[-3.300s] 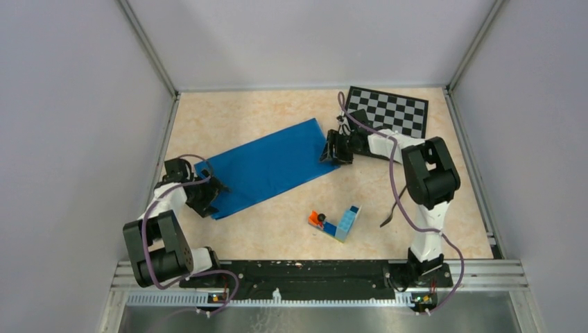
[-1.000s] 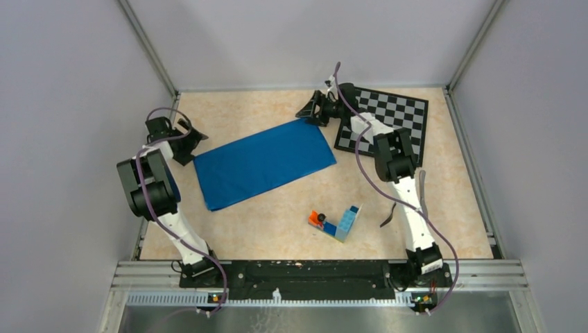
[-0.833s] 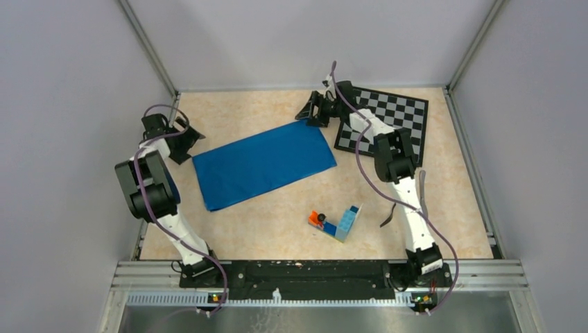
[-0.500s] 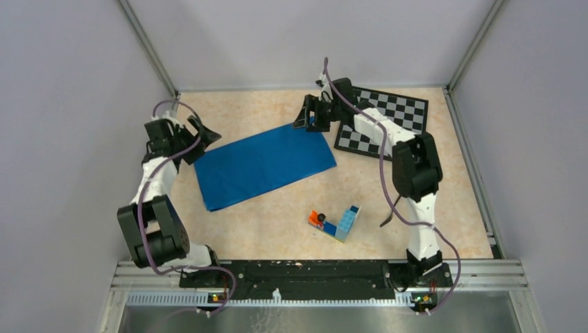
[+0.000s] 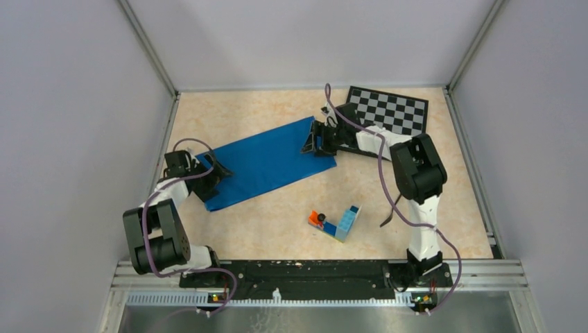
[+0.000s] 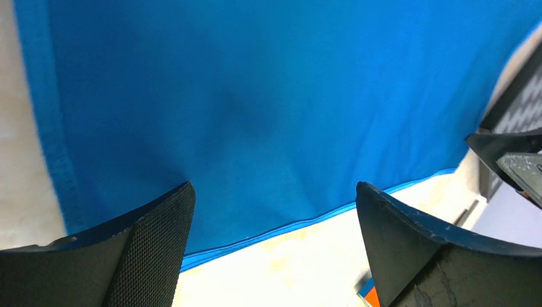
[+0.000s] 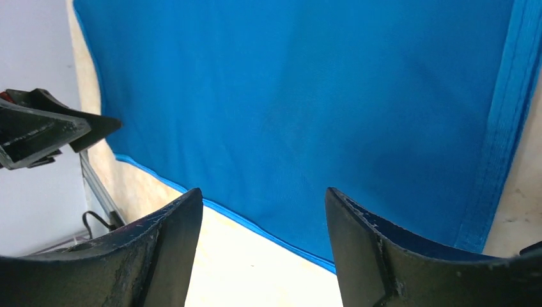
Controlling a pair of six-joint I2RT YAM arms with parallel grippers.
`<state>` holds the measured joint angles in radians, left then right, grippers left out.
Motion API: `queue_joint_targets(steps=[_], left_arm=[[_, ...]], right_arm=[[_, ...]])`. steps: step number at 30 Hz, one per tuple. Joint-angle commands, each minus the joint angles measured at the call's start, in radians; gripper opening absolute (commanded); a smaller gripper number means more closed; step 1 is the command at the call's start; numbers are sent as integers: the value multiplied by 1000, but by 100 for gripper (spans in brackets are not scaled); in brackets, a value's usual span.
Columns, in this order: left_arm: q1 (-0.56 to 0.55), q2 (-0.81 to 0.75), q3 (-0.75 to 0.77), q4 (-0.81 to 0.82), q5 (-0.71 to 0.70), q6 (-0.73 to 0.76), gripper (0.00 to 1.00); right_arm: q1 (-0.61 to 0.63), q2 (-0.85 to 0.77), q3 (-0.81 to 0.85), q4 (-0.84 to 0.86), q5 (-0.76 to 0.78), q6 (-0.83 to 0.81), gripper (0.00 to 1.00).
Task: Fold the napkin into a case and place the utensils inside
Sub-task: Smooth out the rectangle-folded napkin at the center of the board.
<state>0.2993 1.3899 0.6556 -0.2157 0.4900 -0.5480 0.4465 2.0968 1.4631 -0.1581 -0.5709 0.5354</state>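
Plainly, the napkin (image 5: 267,161) lay flat on the table (image 5: 270,225) as a long strip, slanting from the near left toward the far right (a paler hem band ran along each short end in the wrist views).

The left gripper (image 6: 273,187) stood at the strip's near-left end. Its jaws were spread wide, blue cloth filled the gap between them, and nothing was clamped. The right gripper (image 7: 263,192) stood at the opposite, far-right end. Its jaws were likewise wide apart over the cloth and held nothing. Whether either gripper's tips touched the napkin could not be told. Each wrist view caught the other gripper as a dark shape at the far end of the strip.

The chessboard (image 5: 399,111) sat in the far-right corner, just beyond the right gripper. The bricks (image 5: 343,223) lay nearer the arms, apart from the napkin's long near edge, with an orange piece (image 5: 317,219) just beside them. The fork (image 5: 390,215) lay right of the bricks, close to the right arm (image 5: 419,173) and well apart from the napkin.
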Motion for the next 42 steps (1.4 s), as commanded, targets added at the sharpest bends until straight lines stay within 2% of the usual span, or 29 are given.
queue_joint_targets(steps=[1,4,12,16,19,22,25,27,33,38,42], left_arm=[[1,-26,3,-76,-146,-4,99],[11,-19,-16,-130,-243,-29,99],[38,-126,-85,-227,-363,-77,99],[41,-215,-36,-313,-418,-108,99],[41,-276,10,-345,-446,-81,99],[40,-325,54,-336,-384,-7,99],[39,-351,69,-277,-256,84,99],[39,-360,71,-244,-165,113,99],[30,-379,37,-121,54,158,99],[7,-388,41,-126,59,231,99],[-6,-414,31,-117,60,258,99]], right_arm=[[-3,-26,-77,66,18,-17,69],[-2,-49,-142,86,39,-15,69],[28,-156,-271,22,83,-42,67],[96,-242,-256,-125,169,-102,67],[124,-288,-177,-311,324,-148,68],[128,-253,-40,-515,511,-194,71],[127,-156,136,-703,616,-231,72],[122,-122,176,-709,620,-237,74],[118,20,369,-757,594,-297,73],[109,130,517,-785,618,-308,69],[109,172,547,-756,625,-316,65]])
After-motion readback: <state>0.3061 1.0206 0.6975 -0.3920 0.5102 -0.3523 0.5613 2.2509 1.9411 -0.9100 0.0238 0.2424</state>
